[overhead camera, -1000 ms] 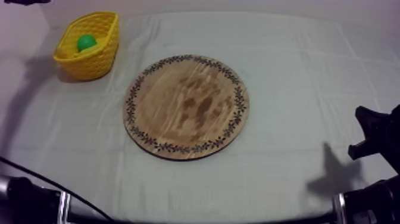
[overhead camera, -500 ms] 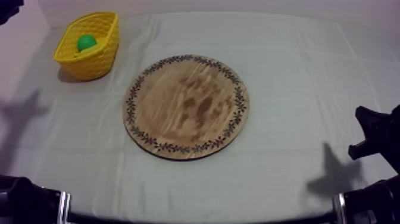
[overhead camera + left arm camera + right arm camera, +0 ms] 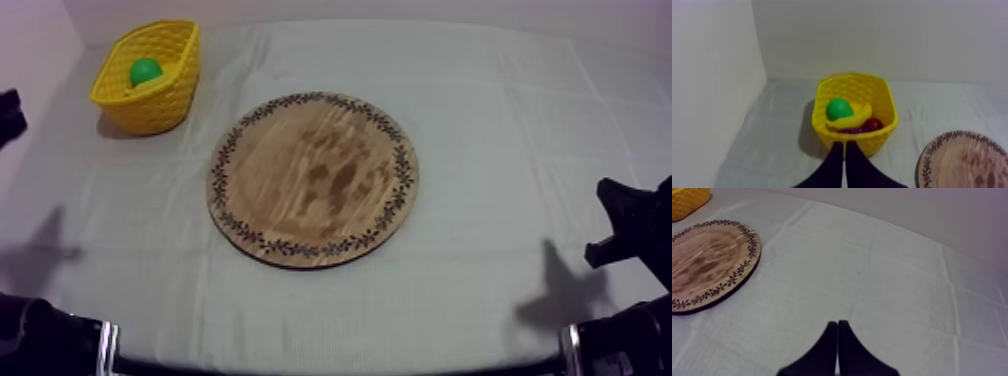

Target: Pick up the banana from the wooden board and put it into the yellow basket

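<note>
Banana, as best I can tell, lies in yellow basket at surface's far left corner. Wooden board bare. Task likely done. Left gripper and right gripper both clenched, empty.

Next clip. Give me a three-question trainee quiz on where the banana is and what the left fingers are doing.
1. True or false: the banana lies on the wooden board.
2. The left gripper has its fingers: A open; B shut on nothing; C shut on the banana.
3. Fill in: in the yellow basket, the banana lies beside a round ___ fruit.
Key: 1 false, it is in the yellow basket; 2 B, they form a narrow wedge; 3 green, the green fruit.
</note>
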